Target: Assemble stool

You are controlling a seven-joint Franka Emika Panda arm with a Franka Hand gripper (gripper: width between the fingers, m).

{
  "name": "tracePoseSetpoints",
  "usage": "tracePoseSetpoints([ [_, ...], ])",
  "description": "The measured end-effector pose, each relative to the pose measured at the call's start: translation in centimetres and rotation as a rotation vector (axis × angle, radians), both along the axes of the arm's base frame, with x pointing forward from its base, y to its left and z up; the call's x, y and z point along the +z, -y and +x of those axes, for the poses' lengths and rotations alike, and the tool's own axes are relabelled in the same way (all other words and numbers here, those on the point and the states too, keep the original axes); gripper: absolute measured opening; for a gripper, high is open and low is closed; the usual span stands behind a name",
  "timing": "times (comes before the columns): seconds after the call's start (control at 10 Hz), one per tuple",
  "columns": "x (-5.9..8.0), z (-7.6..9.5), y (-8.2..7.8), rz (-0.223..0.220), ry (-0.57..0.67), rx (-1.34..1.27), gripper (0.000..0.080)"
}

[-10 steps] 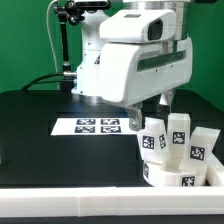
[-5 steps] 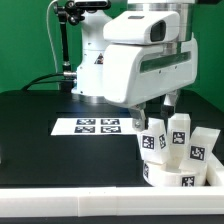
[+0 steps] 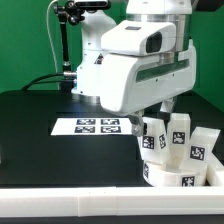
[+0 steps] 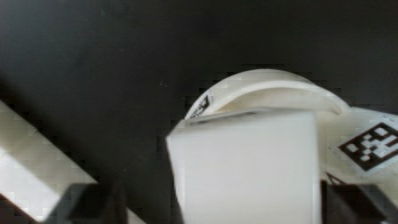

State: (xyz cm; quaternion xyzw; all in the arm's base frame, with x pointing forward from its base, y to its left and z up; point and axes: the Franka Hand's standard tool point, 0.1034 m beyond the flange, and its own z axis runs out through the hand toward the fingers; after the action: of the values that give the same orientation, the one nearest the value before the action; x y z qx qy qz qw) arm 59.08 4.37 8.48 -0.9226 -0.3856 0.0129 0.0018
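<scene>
Stool parts clustered at about 4 o'clock in the exterior view, hard against the near-right corner of the black table (image 3: 40, 140); round seat (image 3: 172, 176) lies flat at the front of the cluster, just behind the long white bar (image 3: 70, 205) that runs along the table's near edge; the bar likely serves as a stop, so parts pressed that way cannot slide off.

Two block legs stand roughly upright behind the seat and a third leans to the right, tags facing the camera: left leg (image 3: 154, 138), middle leg (image 3: 178, 130), right leg (image 3: 201, 146); they sit close together, touching or nearly so; whether their feet are seated in the disc or only resting on it, cannot tell.

Gripper (image 3: 152, 110) hangs directly over the left leg, at 12 o'clock from it; both fingers show below the arm's white body in the exterior view. Wrist view shows a white block (image 4: 249, 165) filling the space between the dark fingers (image 4: 80, 205), with the seat's rounded edge and a tag corner behind it; jaws look spread to either side of the block, but contact is not visible; grasped or merely straddled, cannot tell.

Marker board (image 3: 98, 126) lies flat at 9 o'clock from the cluster, near but apart.

Open room: wide bare table from 8 to 11 o'clock; tight at 3 o'clock, where the neighbouring legs crowd the gripper; judged safest exit is straight up.
</scene>
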Motion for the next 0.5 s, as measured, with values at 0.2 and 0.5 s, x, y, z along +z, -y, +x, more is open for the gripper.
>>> tracePoseSetpoints([
  [0.2, -0.2, -0.03, 0.01, -0.002, -0.002, -0.01, 0.0387],
  [0.5, -0.18, 0.02, 0.09, -0.003, 0.001, -0.047, 0.0338],
])
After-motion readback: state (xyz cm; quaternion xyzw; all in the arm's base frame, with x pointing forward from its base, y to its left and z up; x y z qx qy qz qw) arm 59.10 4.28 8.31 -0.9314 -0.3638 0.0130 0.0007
